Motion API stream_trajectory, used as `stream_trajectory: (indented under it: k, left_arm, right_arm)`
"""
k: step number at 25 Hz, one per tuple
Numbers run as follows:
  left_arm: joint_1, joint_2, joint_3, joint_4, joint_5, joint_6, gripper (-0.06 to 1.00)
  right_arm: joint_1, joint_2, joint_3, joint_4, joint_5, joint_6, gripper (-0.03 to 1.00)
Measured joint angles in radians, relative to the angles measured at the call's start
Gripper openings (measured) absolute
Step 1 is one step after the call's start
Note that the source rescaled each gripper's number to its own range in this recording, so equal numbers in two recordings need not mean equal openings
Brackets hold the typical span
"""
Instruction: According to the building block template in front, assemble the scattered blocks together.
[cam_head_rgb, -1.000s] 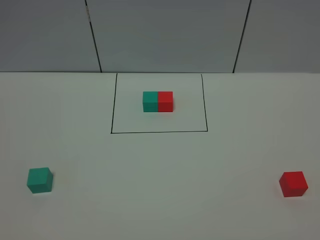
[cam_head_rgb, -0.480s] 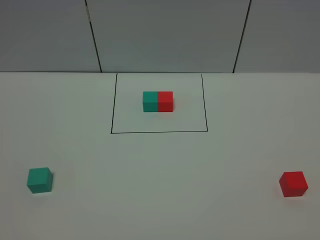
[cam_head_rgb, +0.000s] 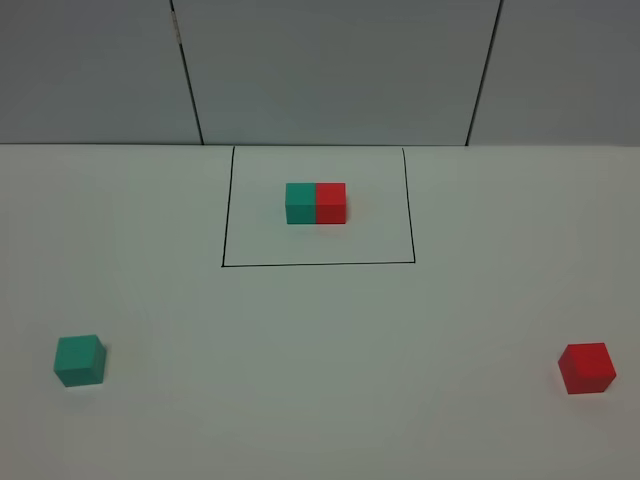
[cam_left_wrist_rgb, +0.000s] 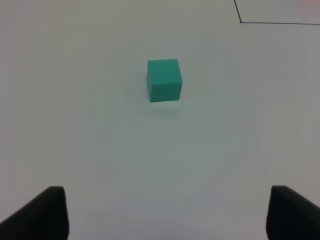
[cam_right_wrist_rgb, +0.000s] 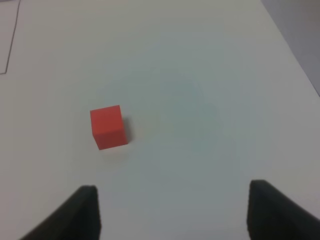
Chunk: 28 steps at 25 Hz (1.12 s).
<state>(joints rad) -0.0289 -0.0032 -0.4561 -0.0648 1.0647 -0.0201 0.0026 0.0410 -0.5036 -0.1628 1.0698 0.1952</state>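
Nothing moved, matte green cube (cam_head_rgb: 79, 360), red cube (cam_head_rgb: 587, 367) (well apart)

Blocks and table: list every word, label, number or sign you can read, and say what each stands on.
None can be read. The green cube, red cube and template are plain. The table bears only a black drawn rectangle, with no writing.

Left claw (cam_left_wrist_rgb: 167, 216) and right claw (cam_right_wrist_rgb: 177, 214) have matte black fingers (cam_left_wrist_rgb: 42, 216).
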Motion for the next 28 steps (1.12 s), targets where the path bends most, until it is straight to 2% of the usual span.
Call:
stream_trajectory:
  k: [6, 11, 20, 23, 28]
  left_arm:
    - [0.000, 0.012, -0.002, -0.001, -0.006, 0.038, 0.80]
    - [0.000, 0.135, -0.046, -0.001, -0.100, 0.124, 0.80]
    - [0.000, 0.652, -0.224, -0.008, -0.233, 0.253, 0.80]
    - [0.000, 0.839, -0.315, -0.034, -0.244, 0.341, 0.80]
    - [-0.018, 1.113, -0.489, -0.112, -0.244, 0.557, 0.80]
  right_arm:
    - [0.000, 0.000, 0.000, 0.000, 0.000, 0.000, 0.58]
    - [0.000, 0.000, 0.000, 0.000, 0.000, 0.000, 0.58]
    - [0.000, 0.000, 0.000, 0.000, 0.000, 0.000, 0.58]
    - [0.000, 0.000, 0.000, 0.000, 0.000, 0.000, 0.58]
    - [0.000, 0.000, 0.000, 0.000, 0.000, 0.000, 0.58]
